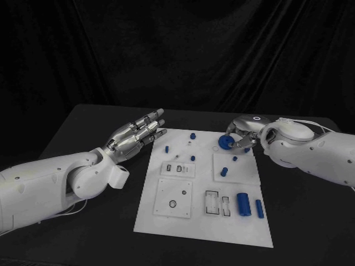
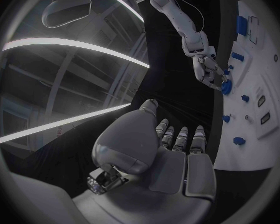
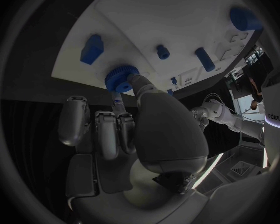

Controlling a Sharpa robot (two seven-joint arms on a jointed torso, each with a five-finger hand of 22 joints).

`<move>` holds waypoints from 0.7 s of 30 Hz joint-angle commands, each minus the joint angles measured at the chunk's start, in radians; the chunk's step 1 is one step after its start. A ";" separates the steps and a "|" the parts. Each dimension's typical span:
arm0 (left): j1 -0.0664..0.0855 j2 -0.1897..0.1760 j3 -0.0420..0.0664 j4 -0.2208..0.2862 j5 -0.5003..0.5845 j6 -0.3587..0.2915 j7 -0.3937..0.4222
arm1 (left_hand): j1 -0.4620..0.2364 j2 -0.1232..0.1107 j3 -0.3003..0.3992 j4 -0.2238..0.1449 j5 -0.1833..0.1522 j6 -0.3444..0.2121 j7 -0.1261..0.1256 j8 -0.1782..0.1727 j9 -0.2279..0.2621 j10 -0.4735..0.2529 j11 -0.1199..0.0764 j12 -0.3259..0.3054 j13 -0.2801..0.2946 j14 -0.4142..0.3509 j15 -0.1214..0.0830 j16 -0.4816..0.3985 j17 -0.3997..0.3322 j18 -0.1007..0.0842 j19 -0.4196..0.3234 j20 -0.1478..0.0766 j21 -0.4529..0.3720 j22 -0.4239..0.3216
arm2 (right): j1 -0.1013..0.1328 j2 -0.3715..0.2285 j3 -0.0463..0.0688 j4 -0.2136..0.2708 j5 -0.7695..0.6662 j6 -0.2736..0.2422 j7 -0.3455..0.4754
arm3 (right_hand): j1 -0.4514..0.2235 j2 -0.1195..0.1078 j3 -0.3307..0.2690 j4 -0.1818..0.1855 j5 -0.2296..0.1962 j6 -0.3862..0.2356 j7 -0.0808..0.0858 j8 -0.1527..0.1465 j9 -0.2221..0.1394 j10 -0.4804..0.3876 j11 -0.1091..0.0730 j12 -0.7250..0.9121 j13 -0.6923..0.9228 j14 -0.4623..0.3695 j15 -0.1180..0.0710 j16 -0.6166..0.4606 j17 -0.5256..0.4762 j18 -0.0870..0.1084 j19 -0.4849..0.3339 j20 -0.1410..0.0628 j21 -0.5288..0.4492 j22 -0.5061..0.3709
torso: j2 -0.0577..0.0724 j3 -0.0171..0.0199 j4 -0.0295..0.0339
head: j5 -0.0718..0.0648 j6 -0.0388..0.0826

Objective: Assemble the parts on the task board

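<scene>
Right hand (image 1: 243, 133) is pinching blue gear (image 1: 224, 142) over far right of task board (image 1: 195, 221); next, seating it (needs peg alignment). Left hand (image 1: 136, 134) is hovering, fingers wide.

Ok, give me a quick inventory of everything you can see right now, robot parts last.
task board: one, white, middle of the table.
blue gear: one, blue, toothed disc at the board's far right edge, held in the right hand's fingers.
large cylinder: one, blue, lying on the board's near right part.
slim rod: one, blue, lying just right of the large cylinder.
small pegs: several, blue, standing across the far half of the board; exact count unclear.
table: one, black, under the board.
left hand: one, silver, left of the board's far corner, fingers spread, holding nothing.
right hand: one, silver, at the board's far right edge, holding the blue gear.
</scene>
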 commanded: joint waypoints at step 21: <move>-0.001 0.010 0.001 -0.002 0.000 0.017 -0.008 | 0.007 -0.002 0.012 -0.001 0.006 -0.001 -0.005 0.004 0.000 0.001 0.014 -0.006 -0.001 0.000 0.009 -0.007 -0.001 0.011 -0.001 0.010 -0.006 -0.001 | 0.027 0.175 0.002 -0.073 0.053 0.053 0.044 | -0.042 -0.002 0.025 0.009 0.036 0.026 -0.041 0.109 0.189 0.103 0.013 0.003 0.263 0.105 0.008 0.018 0.263 -0.016 0.021 0.009 0.024 0.066 | 0.003 0.0002 0.0064 | -0.002 -0.006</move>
